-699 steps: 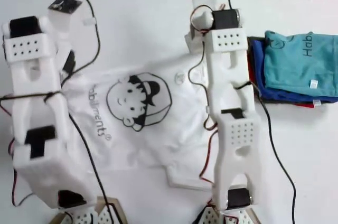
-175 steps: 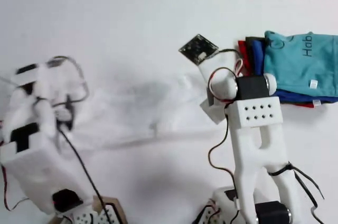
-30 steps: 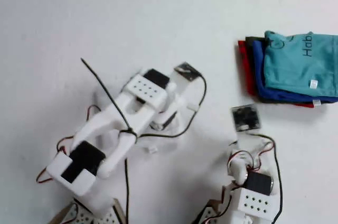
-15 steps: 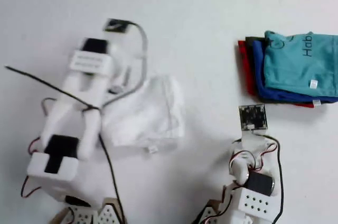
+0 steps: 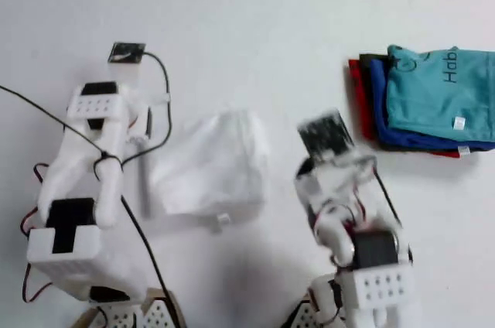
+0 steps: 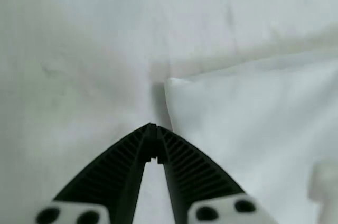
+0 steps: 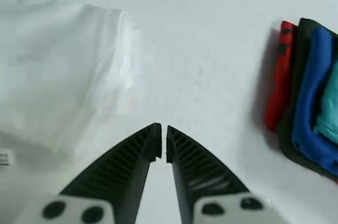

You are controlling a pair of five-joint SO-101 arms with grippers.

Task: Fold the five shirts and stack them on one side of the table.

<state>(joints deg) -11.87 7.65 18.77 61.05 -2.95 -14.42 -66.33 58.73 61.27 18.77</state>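
The left gripper (image 6: 152, 134) is seen closed and empty, just beside a corner of the folded white shirt (image 5: 210, 162). The right gripper (image 7: 163, 137) is closed to a slit, nothing gripped, between that shirt and the stack (image 5: 429, 104).

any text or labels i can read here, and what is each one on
On the teal folded cotton shirt atop the stack: dark lettering runs off the picture's edge, no whole word readable.
On the small white tag sewn to it: too small to read.
On the small label at the edge of the white folded shirt: print blurred, unreadable.
No other text is legible.
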